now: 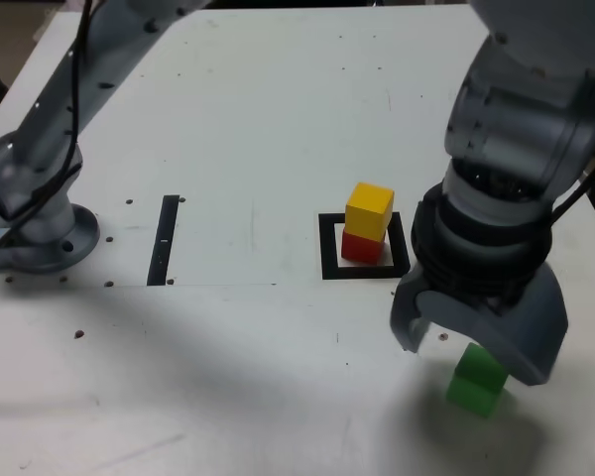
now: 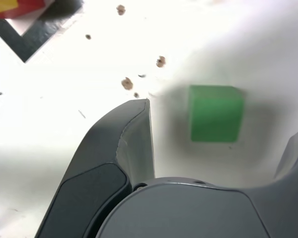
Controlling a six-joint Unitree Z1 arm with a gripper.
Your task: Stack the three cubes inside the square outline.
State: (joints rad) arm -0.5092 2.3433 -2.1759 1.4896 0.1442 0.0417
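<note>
Pincer [image 1: 476, 359]: jaws spread wide, pointing down at the desk, holding nothing; it hangs at the near right of the exterior view, over the green cube.
Green cube [image 1: 478, 380]: sits on the desk at the near right, partly hidden by the pincer in the exterior view; in the wrist view [image 2: 215, 113] it lies between the two jaws, with a clear gap to the one jaw whose tip shows.
Yellow cube [image 1: 369, 210]: on top of the red cube, turned slightly askew.
Red cube [image 1: 362, 247]: inside the square outline, under the yellow one.
Square outline [image 1: 329, 248]: flat on the desk, just far-left of the pincer.
Black strip [image 1: 165, 240]: well to the exterior view's left of the outline.
Desk [image 1: 258, 119]: white, with small dark specks.
</note>
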